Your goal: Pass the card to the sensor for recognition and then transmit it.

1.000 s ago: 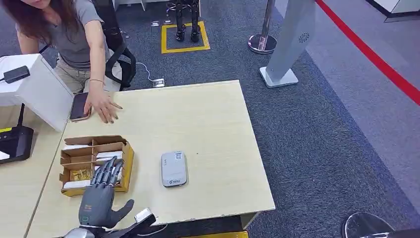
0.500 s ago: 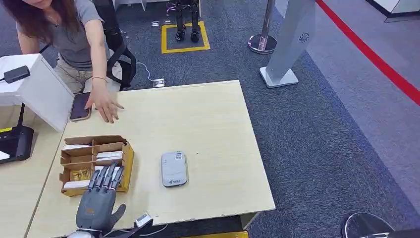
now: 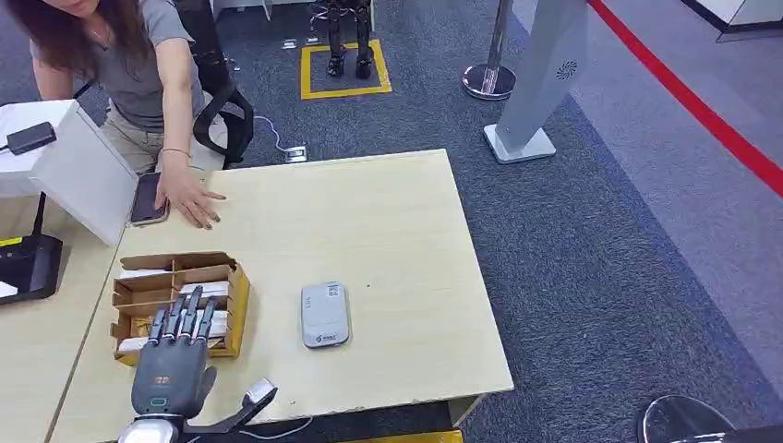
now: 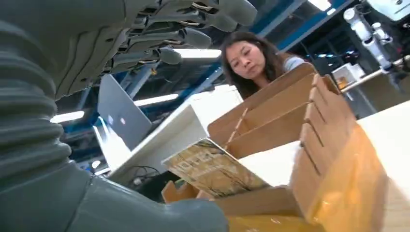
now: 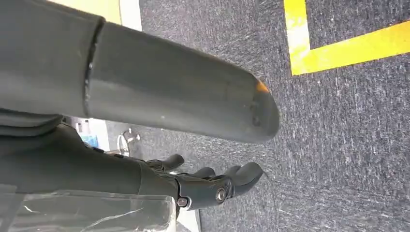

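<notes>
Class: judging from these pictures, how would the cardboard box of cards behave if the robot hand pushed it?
The cardboard box looks thin-walled and light, so it would probably slide on the smooth table. Its low, wide shape suggests little tipping risk. Leaning cards may shift.

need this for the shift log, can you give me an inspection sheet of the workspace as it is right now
surface: pale wooden table, no spills seen.
job's things: cardboard box with compartments holding cards; grey sensor lying flat beside it, apart from the box.
clutter: phone near the table's far edge under a person's hand; white box and a black device on the adjoining table.
hands: left hand open, fingers spread over the box's near side, holding nothing; right hand hanging over the carpet, fingers open, nothing in it.
cables: thin cable at the table's near edge.
surroundings: grey carpet, yellow floor square, red line, stanchion base.
</notes>
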{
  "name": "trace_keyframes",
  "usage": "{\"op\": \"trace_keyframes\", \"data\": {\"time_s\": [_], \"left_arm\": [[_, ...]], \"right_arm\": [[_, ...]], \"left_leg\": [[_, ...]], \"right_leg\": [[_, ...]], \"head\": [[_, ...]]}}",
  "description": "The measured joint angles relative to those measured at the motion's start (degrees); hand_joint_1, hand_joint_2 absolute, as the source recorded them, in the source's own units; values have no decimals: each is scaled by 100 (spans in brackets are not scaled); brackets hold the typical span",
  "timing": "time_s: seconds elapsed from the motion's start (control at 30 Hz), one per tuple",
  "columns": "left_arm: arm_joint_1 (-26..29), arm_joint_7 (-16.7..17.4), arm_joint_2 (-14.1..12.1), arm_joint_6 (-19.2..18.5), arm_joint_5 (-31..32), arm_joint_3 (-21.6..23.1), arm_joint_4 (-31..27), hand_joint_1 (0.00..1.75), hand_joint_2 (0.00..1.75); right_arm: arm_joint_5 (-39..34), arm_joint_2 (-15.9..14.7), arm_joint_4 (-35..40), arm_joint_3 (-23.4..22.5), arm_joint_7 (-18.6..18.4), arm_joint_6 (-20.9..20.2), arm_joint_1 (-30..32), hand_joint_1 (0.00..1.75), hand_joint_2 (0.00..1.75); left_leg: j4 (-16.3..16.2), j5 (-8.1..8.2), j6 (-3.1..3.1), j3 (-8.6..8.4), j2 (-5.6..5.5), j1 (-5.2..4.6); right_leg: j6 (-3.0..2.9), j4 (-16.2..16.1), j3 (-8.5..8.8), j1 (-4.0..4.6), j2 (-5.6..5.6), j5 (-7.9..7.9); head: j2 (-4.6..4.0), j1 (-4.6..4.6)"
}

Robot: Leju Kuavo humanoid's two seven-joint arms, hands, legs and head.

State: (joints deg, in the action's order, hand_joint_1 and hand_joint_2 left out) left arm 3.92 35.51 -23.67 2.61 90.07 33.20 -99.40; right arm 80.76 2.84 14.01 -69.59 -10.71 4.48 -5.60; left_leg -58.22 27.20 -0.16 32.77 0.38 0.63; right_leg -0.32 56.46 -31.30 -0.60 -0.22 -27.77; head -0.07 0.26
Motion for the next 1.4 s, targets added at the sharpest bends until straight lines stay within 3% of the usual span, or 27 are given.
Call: {"op": "trace_keyframes", "data": {"time_s": [0.7, 0.97, 1.4], "left_arm": [[-48, 40, -197, -309, 0, 254, -114, 0, 175], [62, 276, -208, -507, 0, 263, -208, 0, 175], [169, 204, -208, -549, 0, 261, -216, 0, 175]], "right_arm": [[-15, 9, 0, 2, -4, 9, 0, 0, 0], [-31, 22, 0, 2, -17, 20, 1, 0, 0], [0, 22, 0, 2, -4, 17, 0, 0, 0]], "left_leg": [[0, 0, 0, 0, 1, 1], [0, 1, 0, 1, 1, 1], [0, 0, 0, 1, 1, 1]], "right_leg": [[0, 0, -1, 0, 1, 0], [0, 0, -1, 0, 1, 0], [0, 0, 0, 0, 1, 0]], "head": [[0, 0], [0, -2], [0, 0]]}}
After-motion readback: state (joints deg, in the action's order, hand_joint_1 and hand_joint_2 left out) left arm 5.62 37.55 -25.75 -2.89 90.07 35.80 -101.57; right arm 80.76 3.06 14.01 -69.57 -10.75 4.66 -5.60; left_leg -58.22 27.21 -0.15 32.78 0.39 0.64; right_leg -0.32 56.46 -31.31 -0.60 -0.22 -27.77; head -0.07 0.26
